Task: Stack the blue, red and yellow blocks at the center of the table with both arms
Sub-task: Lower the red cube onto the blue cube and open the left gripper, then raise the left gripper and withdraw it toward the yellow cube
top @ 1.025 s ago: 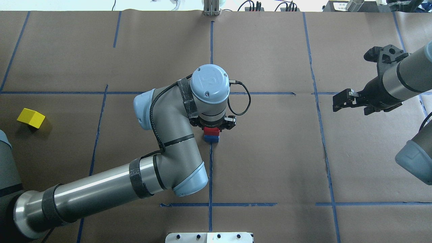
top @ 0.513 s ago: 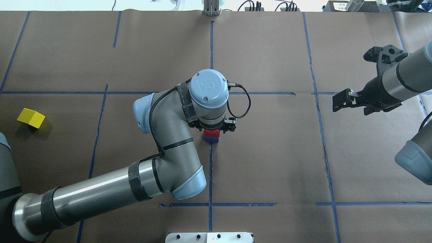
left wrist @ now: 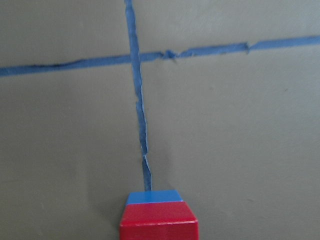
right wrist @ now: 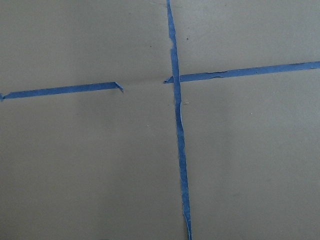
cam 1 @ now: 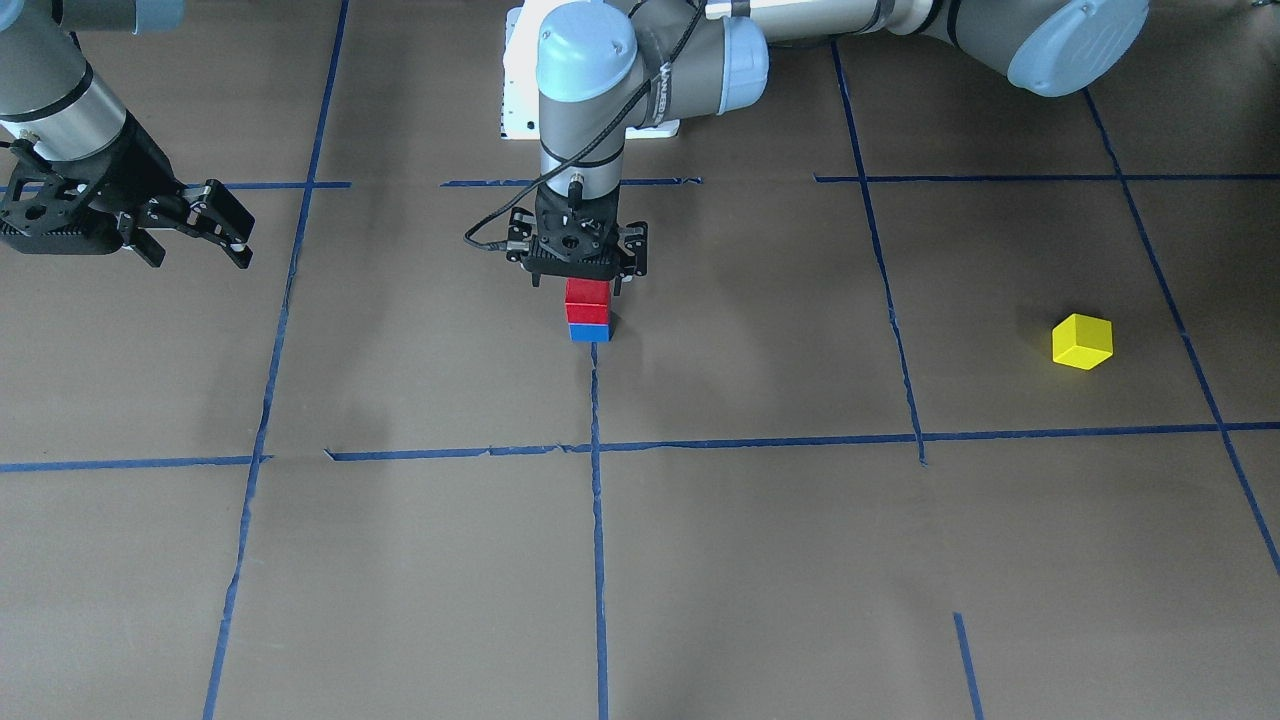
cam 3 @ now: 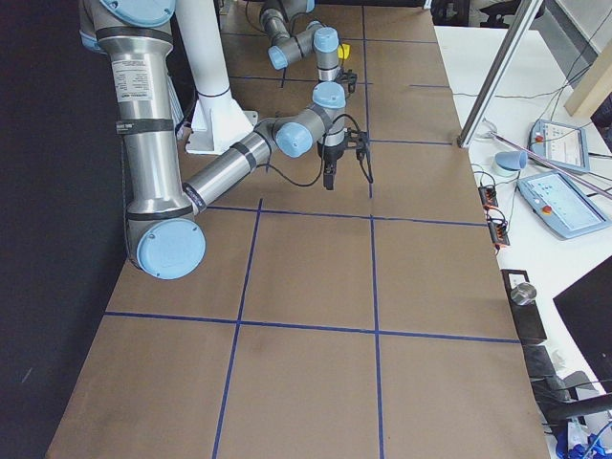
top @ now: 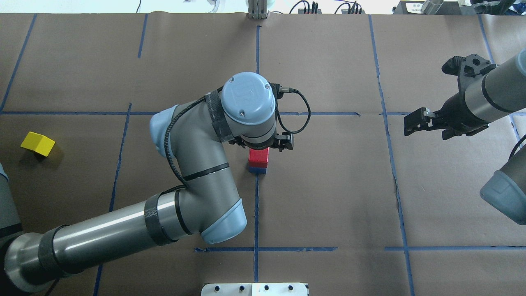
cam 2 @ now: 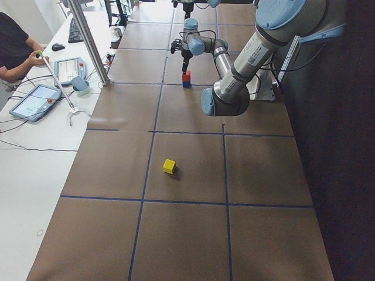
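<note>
Overhead exterior view: a red block [top: 258,155] sits squarely on a blue block [top: 257,169] at the brown worktop's [top: 328,197] center, just below the left end effector [cam 1: 578,284], whose fingers are spread. A yellow block [top: 38,143] lies well apart on the robot's left. The right end effector [top: 412,124] hovers with its fingers spread.

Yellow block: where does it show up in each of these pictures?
Front-facing: yellow block right of middle.
Overhead: yellow block far left.
Exterior left: yellow block near centre.
Exterior right: yellow block near the top, tiny.
Left wrist: not in it.
Right wrist: not in it.
Shared landmark: red block stacked on blue block, table centre.
</note>
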`<state>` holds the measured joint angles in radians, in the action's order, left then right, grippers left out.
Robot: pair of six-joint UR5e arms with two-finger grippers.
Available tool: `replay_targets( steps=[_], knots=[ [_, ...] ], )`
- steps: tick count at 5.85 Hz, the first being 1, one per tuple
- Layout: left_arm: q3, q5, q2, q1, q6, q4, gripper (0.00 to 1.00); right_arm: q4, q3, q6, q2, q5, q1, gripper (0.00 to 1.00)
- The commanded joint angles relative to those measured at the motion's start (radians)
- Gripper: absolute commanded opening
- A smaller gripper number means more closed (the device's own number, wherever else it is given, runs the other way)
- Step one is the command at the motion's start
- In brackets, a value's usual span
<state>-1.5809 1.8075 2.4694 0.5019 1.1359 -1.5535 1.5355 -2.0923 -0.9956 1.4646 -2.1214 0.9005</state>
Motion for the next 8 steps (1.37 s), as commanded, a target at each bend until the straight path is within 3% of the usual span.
replay_targets(
  steps=[1, 2, 4, 5, 6, 7, 8],
  knots=[
    [-0.216, 0.021, -0.161, 0.073, -0.024, 0.0, 1.0, 0.0, -0.002, 0.002, 0.005, -0.002, 0.003, 1.0],
    [-0.288, 0.118, -0.282, 0.149, -0.239, -0.009, 1.0, 0.001, -0.002, 0.005, 0.008, -0.002, 0.012, 1.0],
    [-0.318, 0.325, -0.529, 0.409, -0.672, -0.014, 1.0, 0.002, 0.001, 0.031, 0.025, -0.02, 0.034, 1.0],
    [-0.298, 0.385, -0.626, 0.534, -0.879, -0.013, 1.0, 0.003, 0.046, 0.134, 0.034, -0.037, 0.117, 1.0],
    [-0.231, 0.394, -0.695, 0.635, -1.073, -0.016, 1.0, 0.003, 0.092, 0.258, 0.054, -0.175, 0.244, 1.0],
    [-0.144, 0.441, -0.723, 0.705, -1.216, -0.016, 1.0, 0.003, 0.097, 0.363, 0.101, -0.187, 0.289, 1.0],
    [-0.083, 0.484, -0.736, 0.71, -1.199, -0.013, 1.0, 0.003, 0.112, 0.365, 0.097, -0.187, 0.291, 1.0]
  ],
)
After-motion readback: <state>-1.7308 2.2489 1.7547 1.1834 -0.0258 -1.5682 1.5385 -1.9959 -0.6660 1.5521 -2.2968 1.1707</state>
